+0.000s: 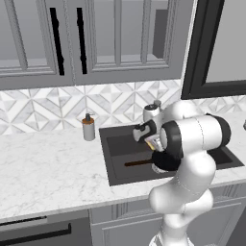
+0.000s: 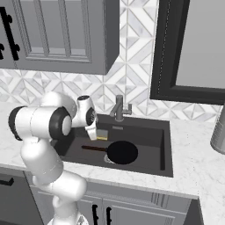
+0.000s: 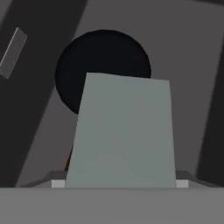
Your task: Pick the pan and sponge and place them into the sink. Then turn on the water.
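While the arm reaches out over the sink (image 2: pixel 165 145), the tool (image 2: pixel 97 135) hangs above the left part of the basin with the sponge (image 2: pixel 102 134) between its fingers, its jaws set wide around it. From the right base view the sponge shows as a small yellow block just under the hand, clear of the basin floor. Seen along the tool, the grey-green face of the sponge (image 3: pixel 122 135) sits close in front of the camera, with the pan (image 3: pixel 103 57) straight beyond it. That pan (image 2: pixel 122 152) already lies flat on the bottom of the sink, its black round body near the middle and its dark brown handle pointing left toward the arm; in the left base view just the handle (image 1: pixel 138 163) peeks out below the hand. A grey faucet (image 2: pixel 118 107) stands at the back rim of the sink, behind the tool. To the left of the sink, on the marble table (image 1: pixel 48 168), a small soap bottle (image 1: pixel 88 127) stands upright near the tiled wall.
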